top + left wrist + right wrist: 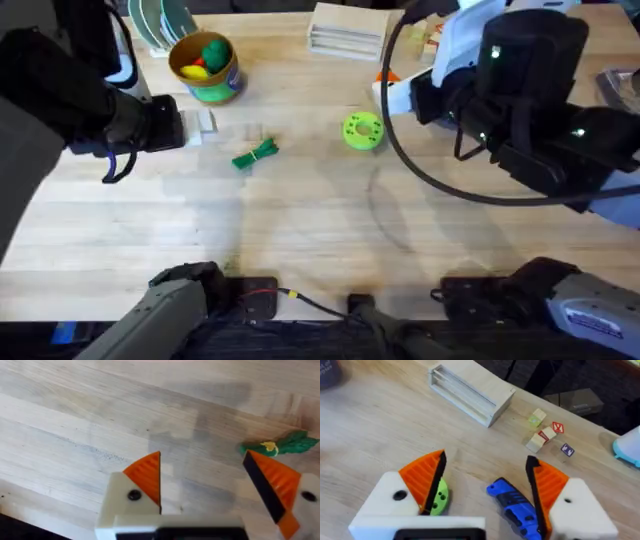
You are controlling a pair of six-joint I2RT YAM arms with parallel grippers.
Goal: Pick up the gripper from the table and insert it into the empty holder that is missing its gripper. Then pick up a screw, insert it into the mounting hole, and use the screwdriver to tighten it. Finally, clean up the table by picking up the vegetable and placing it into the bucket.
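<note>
The vegetable [255,153], a small dark green leafy piece, lies on the wooden table left of centre. My left gripper [200,126] hovers just left of it, open and holding nothing. In the left wrist view the vegetable [282,446] lies beyond the tip of one orange finger [272,480]. The bucket [205,67], yellow-rimmed with toys inside, stands at the back left. My right gripper [485,477] is open above the blue screwdriver [515,507], which lies on the table close to one orange finger [547,485]. The loose gripper, the holder and the screw are out of view.
A lime green disc [362,131] sits mid-table, beside the right gripper's other finger [425,477]. A pale wooden box [347,28] lies at the back, with small printed blocks [545,435] beside it. Plates [160,20] stand at the back left. The right arm [530,90] looms large over the right side.
</note>
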